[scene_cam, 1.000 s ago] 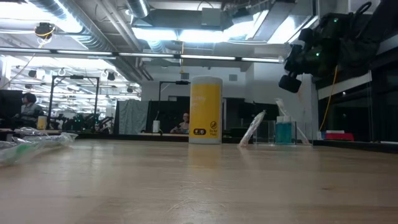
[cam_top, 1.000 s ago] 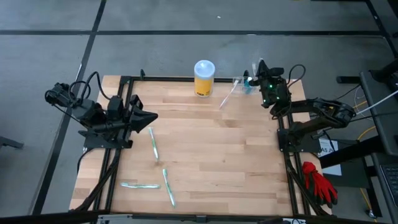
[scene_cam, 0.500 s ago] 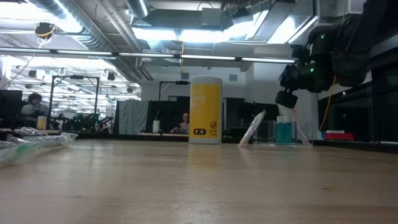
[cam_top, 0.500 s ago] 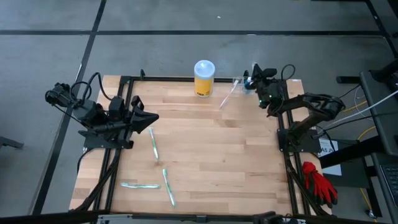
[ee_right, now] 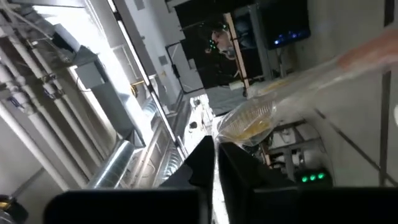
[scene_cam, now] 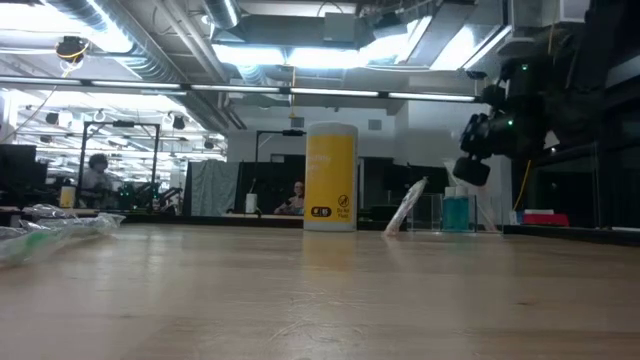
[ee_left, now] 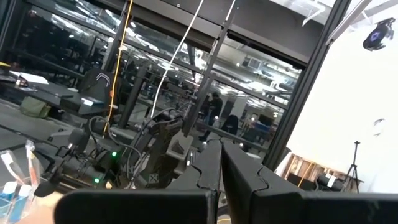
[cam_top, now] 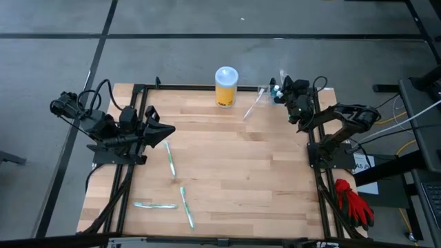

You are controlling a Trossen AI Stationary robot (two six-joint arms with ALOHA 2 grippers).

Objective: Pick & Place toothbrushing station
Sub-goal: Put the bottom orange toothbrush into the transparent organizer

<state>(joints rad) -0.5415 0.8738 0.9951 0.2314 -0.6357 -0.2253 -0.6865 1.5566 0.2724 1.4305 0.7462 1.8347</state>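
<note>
two views split the story: overhead, the right gripper [cam_top: 284,88] hangs by the toothbrushing station [cam_top: 267,91] at the table's [cam_top: 234,165] far edge; its wrist view shows fingers nearly shut, empty.

A yellow canister [cam_top: 225,90] with white lid; pale wood-grain worktop [cam_top: 234,165]; colourless toothbrushing station [scene_cam: 447,211] holding something blue; red gloves [cam_top: 353,200] at four o'clock; black arms.

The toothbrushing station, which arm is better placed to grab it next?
The right. Its gripper hangs right beside the toothbrushing station at the table's far right corner. The left gripper waits at the table's left side, well away from it.
</note>
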